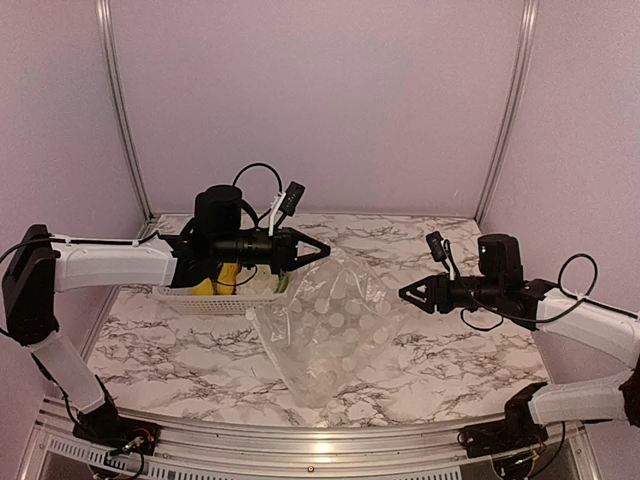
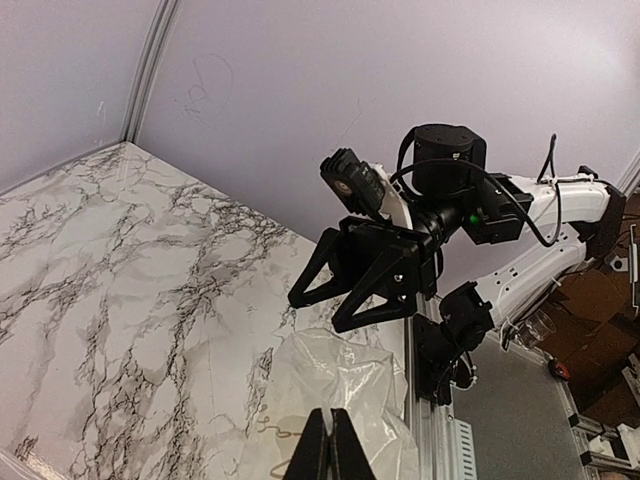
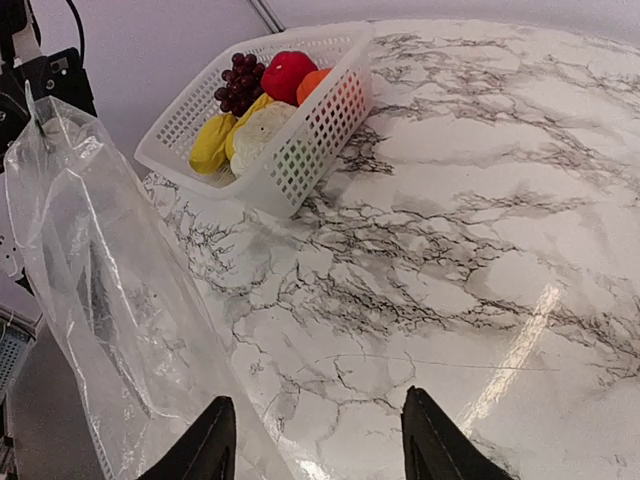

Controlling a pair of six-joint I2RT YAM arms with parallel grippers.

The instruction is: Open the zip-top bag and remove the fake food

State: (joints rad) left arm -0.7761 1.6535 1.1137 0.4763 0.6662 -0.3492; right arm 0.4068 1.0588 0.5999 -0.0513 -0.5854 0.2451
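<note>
The clear zip-top bag [image 1: 325,330] hangs from my left gripper [image 1: 320,248], which is shut on its top edge; the bag's lower end rests on the table. No food shows inside it. In the left wrist view the shut fingertips [image 2: 331,418] pinch the film of the bag [image 2: 345,375]. My right gripper [image 1: 405,292] is open and empty, just right of the bag; its fingers [image 3: 212,445] frame bare table beside the bag [image 3: 90,270]. The fake food lies in the white basket [image 3: 310,150]: purple grapes [image 3: 237,82], a red piece [image 3: 285,70], yellow pieces [image 3: 212,142], white cauliflower [image 3: 262,130].
The white perforated basket [image 1: 215,298] stands on the marble table [image 1: 450,350] at the back left, under my left arm. Lilac walls with metal posts close the back and sides. A metal rail [image 1: 300,440] runs along the near edge.
</note>
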